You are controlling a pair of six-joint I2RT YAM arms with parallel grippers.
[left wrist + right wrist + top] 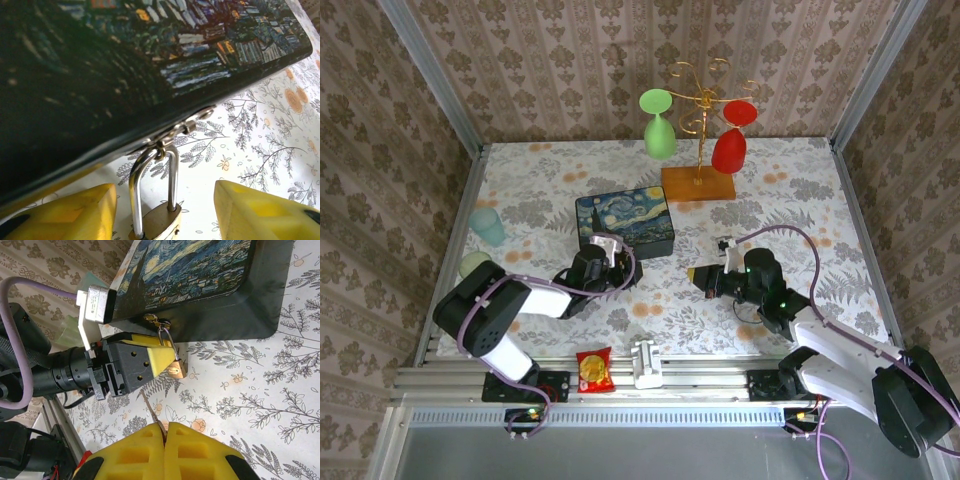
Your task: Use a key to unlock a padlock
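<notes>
Closest to the arm bases, a red-and-yellow snack packet (pixel 594 370) and a white clip (pixel 647 362) lie at the near edge of the table (pixel 790 200), apart from the work. A little further in, the right gripper (pixel 165 435) is clenched tight. A thin metal blade sticks out from between its fingertips, probably the key (pixel 151 411), though it is too slim and dim to be sure. It points toward the lock but is clear of it. Beyond, the left gripper (pixel 164 202) is spread, one yellow finger on either side of the padlock (pixel 159 222), with bare table showing in both gaps, so it grips nothing. The padlock hangs by its shackle (pixel 173 175) from the hasp (pixel 187 126) on the front edge of the painted box (pixel 625 222), its brass body low by the tabletop.

By this, the task is partway: the key is in hand, the lock is bracketed but not held, and the shackle looks seated, so I judge it locked. What is left is to steady the body, bring the key to the keyway, insert it, turn it and free the shackle.

The left wrist view gives the gaps beside the lock and the shackle passing through the hasp. The right wrist view puts key, lock and a left finger in one picture. The top view shows both arms reaching toward the box front, with the glass rack (pixel 700 140) far behind
</notes>
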